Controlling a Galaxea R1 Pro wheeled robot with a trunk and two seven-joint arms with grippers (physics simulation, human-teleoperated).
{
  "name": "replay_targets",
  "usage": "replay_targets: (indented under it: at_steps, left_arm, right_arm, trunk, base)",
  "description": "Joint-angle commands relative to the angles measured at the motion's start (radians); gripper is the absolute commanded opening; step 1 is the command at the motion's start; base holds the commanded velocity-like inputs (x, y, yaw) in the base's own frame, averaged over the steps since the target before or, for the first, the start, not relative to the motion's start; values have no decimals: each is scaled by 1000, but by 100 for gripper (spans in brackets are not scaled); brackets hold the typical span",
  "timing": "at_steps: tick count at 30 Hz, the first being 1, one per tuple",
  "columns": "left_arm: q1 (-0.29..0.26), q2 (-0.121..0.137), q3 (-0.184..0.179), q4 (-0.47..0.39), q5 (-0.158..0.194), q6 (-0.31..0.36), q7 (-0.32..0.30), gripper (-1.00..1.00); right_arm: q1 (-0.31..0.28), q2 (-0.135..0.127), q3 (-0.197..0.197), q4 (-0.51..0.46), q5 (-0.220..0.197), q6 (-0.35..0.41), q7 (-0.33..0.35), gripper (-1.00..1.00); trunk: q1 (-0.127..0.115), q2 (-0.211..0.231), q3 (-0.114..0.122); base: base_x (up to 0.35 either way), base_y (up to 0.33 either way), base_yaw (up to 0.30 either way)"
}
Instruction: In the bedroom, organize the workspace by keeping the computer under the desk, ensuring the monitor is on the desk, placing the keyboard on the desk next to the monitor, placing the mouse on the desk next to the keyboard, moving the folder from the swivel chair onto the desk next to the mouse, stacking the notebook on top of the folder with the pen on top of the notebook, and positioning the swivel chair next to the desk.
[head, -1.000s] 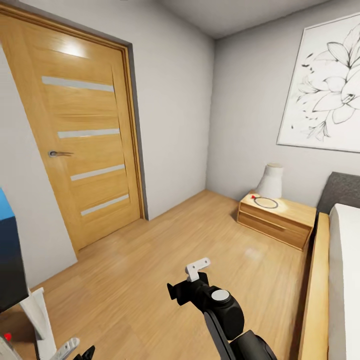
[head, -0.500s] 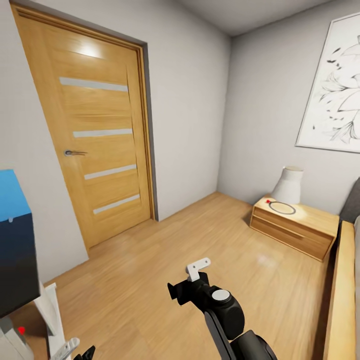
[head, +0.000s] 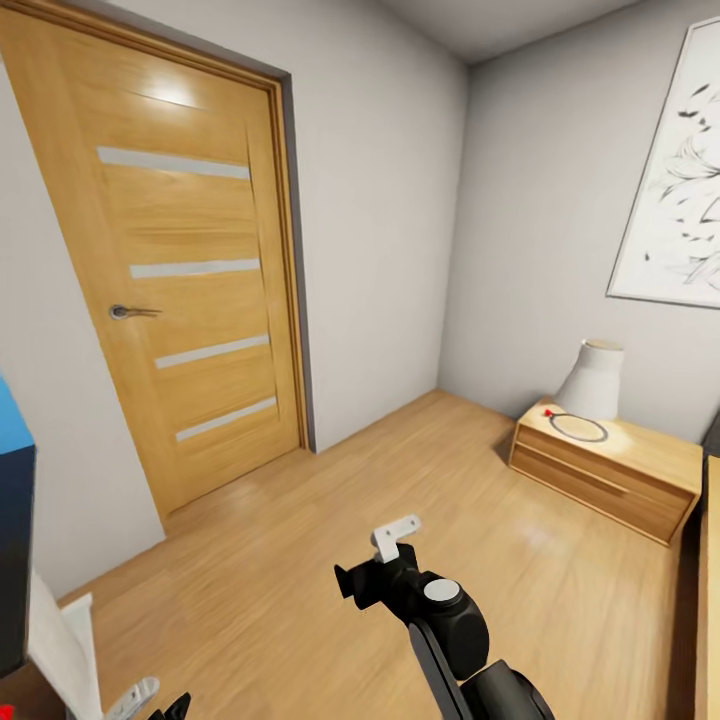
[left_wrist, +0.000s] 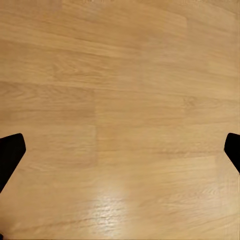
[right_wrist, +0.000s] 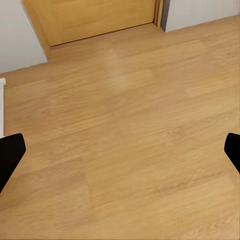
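Across the far left wall: tall light-oak door with four pale horizontal strips and a metal lever handle, shut in its frame.

Far right corner: low light wooden nightstand with two drawer fronts, both shut. On its top, a white cone-shaped lamp, a thin dark ring and a small red item beside the ring. Above, a framed black-and-white flower print.

Floor: bare light wooden planks.

Near left edge: blue-topped dark block and a white slanted piece, too cropped to identify; none of the desk items can be made out.

Right gripper: fingers spread wide at the frame edges over bare floor, holding nothing; its black arm sits near centre.

Left gripper: likewise spread wide, holding nothing, above floor.
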Motion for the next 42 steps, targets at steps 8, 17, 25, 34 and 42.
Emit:
replay_targets:
  at_steps: [8,17,25,34,42]
  left_arm:
    - [0,-2,1,-1,10,5,6,100]
    - [0,-2,1,-1,9,4,6,100]
    - [0,-3,1,-1,9,3,8,100]
    - [0,-4,1,-1,9,3,8,100]
    - [0,-4,1,-1,7,3,8,100]
  right_arm:
    - [-1,-1,1,-2,0,6,0,100]
    - [-1,-1,2,-4,-1,5,0,100]
    - [-1,-1,2,-4,0,6,0,100]
    - [0,1,1,-6,0,10,0,100]
    - [1,2,2,-5,2,11,0,100]
  trunk:
    - [1,-1,-1]
    - [1,-1,-1]
    - [1,-1,-1]
    - [1,-1,-1]
    - [1,-1,-1]
  base:
    - [340,0,0]
    - [340,0,0]
    - [340,0,0]
    - [341,0,0]
    - [341,-39,170]
